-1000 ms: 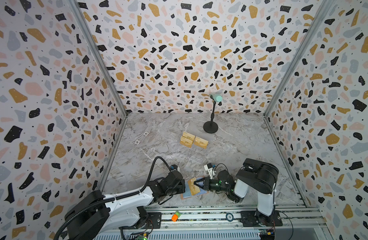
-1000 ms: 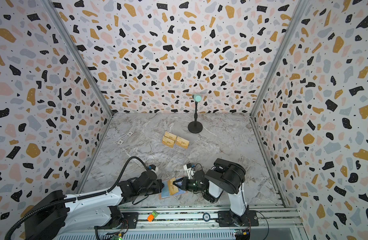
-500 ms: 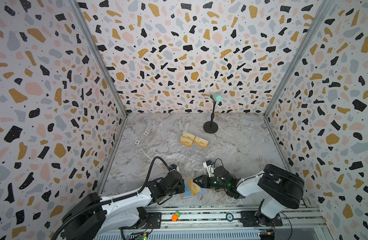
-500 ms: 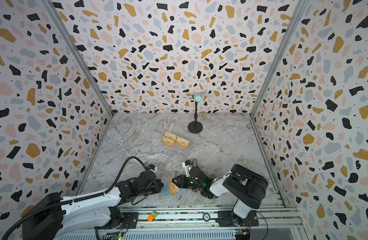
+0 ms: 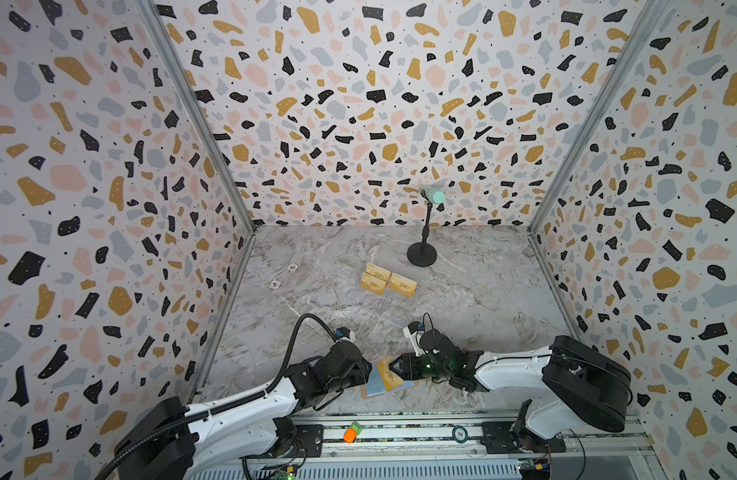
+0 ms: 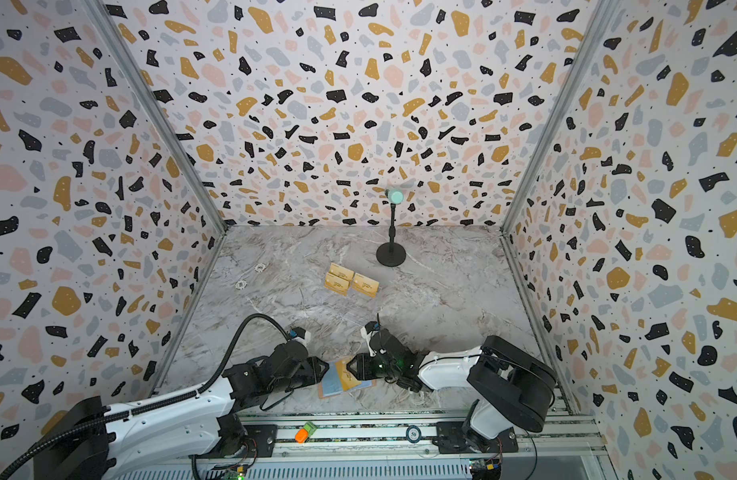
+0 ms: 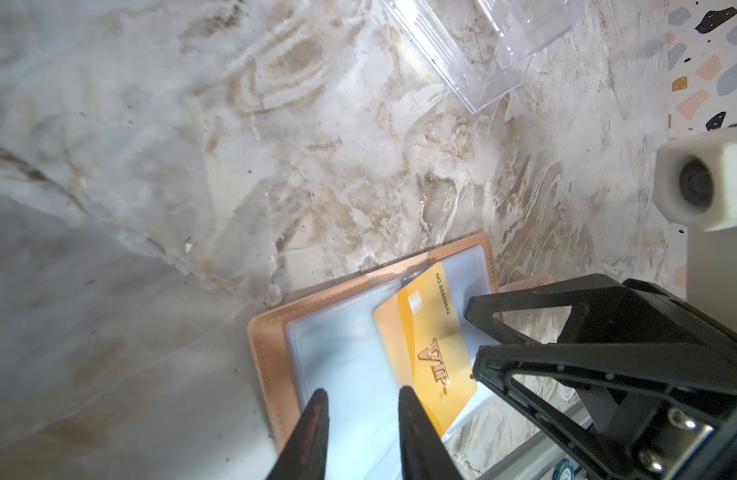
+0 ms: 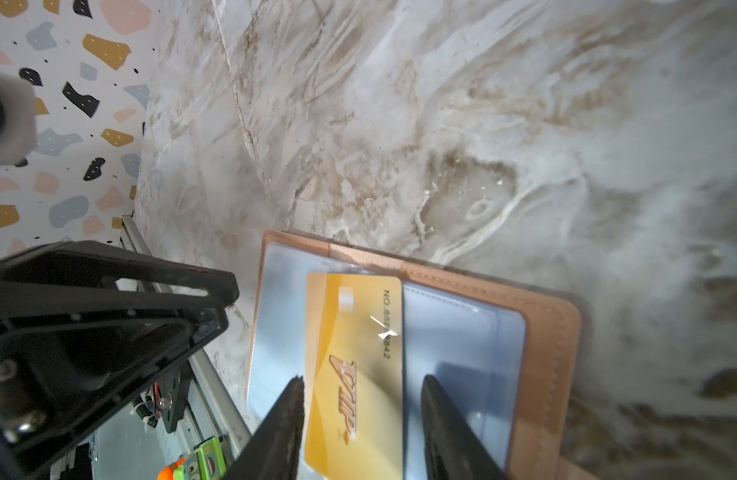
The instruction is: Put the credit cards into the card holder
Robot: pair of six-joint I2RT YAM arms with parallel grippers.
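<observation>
Now in hand: seating one gold card (image 7: 429,349) in the card holder (image 7: 271,361), at the letting-go end of that step, I judge
Card holder: open flat near the front edge of the table (image 5: 462,299), clear sleeves facing up, between the two grippers in both top views
Gold card: lying slantwise on the sleeve pages; its far end seems tucked under a sleeve lip, but I cannot tell how deep
Left gripper (image 7: 362,392): jaws apart, low over the bare sleeve page beside the card, gripping nothing
Right gripper (image 8: 363,379): jaws apart, one on each side of the card's near end, not clamped on it
Other cards: three gold cards (image 5: 387,280) lie together mid-table near a black stand (image 5: 421,253), well apart from the holder
Clear rack (image 7: 483,50): beyond the holder, no part of this job
Progress: early, one card at the holder, three left out
Next move calls for: confirming the card sits fully in; if it stands proud, a gentle push along the sleeve with the page pinned, then a reach to the mid-table group
</observation>
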